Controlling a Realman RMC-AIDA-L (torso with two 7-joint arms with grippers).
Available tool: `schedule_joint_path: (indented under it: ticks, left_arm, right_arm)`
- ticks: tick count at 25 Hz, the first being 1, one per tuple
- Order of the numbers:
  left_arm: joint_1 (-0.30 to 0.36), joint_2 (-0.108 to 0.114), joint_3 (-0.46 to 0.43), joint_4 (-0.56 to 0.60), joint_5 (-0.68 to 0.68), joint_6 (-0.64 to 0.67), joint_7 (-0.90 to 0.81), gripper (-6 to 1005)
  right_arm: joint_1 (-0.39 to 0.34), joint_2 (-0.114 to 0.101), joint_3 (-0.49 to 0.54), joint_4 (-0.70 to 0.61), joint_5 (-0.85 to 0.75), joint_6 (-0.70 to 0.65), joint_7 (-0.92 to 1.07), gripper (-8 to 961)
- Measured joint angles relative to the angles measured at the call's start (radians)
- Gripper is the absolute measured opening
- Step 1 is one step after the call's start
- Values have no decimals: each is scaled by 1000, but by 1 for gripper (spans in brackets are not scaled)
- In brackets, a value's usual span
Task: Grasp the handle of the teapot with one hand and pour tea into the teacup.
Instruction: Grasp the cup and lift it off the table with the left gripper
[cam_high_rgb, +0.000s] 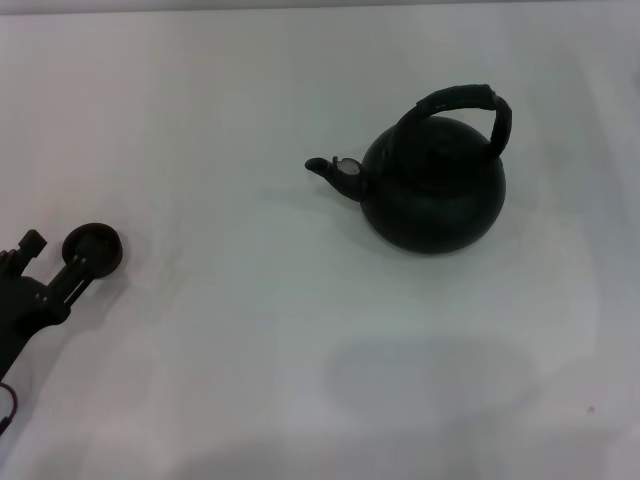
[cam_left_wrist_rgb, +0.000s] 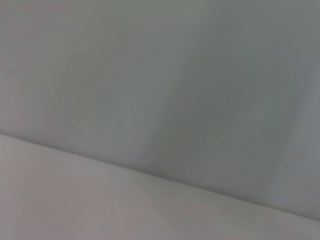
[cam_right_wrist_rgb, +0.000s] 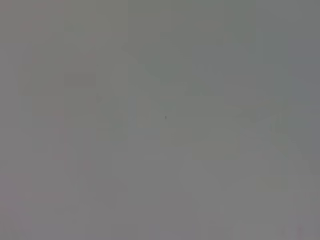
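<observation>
In the head view, the black teapot (cam_high_rgb: 432, 190) stands upright right of the table's middle. Its spout (cam_high_rgb: 330, 172) points left and the arched handle (cam_high_rgb: 462, 108) spans its top, with nothing touching it. The tiny dark teacup (cam_high_rgb: 95, 248) sits far to the left. My left gripper (cam_high_rgb: 58, 252) is at the left edge with its fingers spread open. One fingertip (cam_high_rgb: 82, 265) overlaps the cup's near side and the other (cam_high_rgb: 31, 241) stands left of it. My right gripper is out of view. Both wrist views show only bare pale surface.
The white table (cam_high_rgb: 250, 350) stretches between cup and teapot with nothing else on it. A faint shadow (cam_high_rgb: 430, 375) lies on the table in front of the teapot.
</observation>
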Motion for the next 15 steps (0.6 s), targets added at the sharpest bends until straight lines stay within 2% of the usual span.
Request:
schedule_joint_path:
  ticks: [15]
  left_arm:
    - [-65, 3, 0, 0, 9, 94, 2, 844]
  right_arm:
    - [4, 0, 5, -5, 1, 0, 1, 723]
